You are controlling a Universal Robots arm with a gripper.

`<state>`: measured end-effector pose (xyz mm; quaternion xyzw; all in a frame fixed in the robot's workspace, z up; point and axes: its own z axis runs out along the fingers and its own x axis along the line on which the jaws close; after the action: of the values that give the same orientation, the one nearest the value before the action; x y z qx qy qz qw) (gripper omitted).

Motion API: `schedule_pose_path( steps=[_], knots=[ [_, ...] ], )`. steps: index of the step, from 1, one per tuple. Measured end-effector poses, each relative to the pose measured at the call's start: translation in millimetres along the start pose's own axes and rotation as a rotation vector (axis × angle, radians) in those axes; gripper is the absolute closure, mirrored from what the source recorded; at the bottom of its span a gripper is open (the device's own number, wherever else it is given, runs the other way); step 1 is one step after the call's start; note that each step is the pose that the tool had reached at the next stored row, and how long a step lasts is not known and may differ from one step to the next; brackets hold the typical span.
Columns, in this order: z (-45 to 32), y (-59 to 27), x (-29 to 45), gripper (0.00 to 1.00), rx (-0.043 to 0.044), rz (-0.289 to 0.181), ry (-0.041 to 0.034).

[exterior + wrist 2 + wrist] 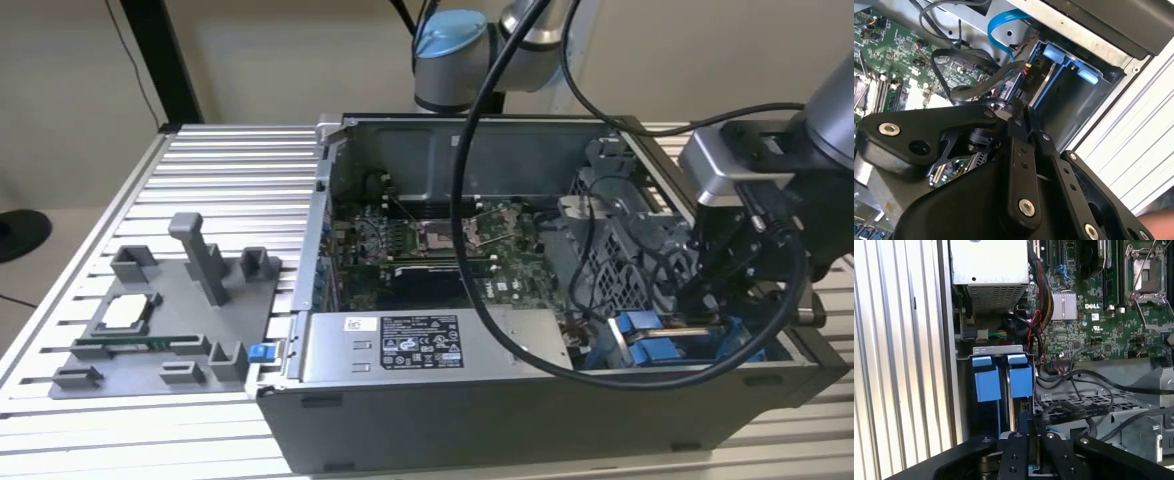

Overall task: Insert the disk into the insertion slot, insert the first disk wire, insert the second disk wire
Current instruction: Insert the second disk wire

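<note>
Your black two-finger gripper (pixel 1030 440) is pinched nearly shut on a dark wire connector, directly above the blue-railed grey metal insertion slot (pixel 1001 377). The blue-framed disk (pixel 1036 82) sits seated below; black cables (pixel 1079 390) crowd beside your fingers.

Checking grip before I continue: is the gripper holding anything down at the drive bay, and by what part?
Cannot be told. The gripper sits at the insertion slot by the black wires, but any hold is hidden.

Your pincer (pixel 1030 440) hides the lower part of the insertion slot (pixel 989 385) in the first wrist view. At three o'clock in the exterior view, the arm's camera block (pixel 727 165) is cut off by the edge.
</note>
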<state>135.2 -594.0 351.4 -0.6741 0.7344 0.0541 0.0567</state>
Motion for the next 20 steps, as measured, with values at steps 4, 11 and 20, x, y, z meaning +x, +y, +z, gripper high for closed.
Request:
schedule_pose_path(
  steps=[4,11,20],
  knots=[
    [0.6,-0.1,0.1,1.0,0.0157,-0.003,0.0008],
    [1.9,0.0,-0.9,1.0,0.0226,-0.004,0.0051],
    [4.7,0.4,-4.3,1.0,0.0335,-0.006,0.0165]
  ],
)
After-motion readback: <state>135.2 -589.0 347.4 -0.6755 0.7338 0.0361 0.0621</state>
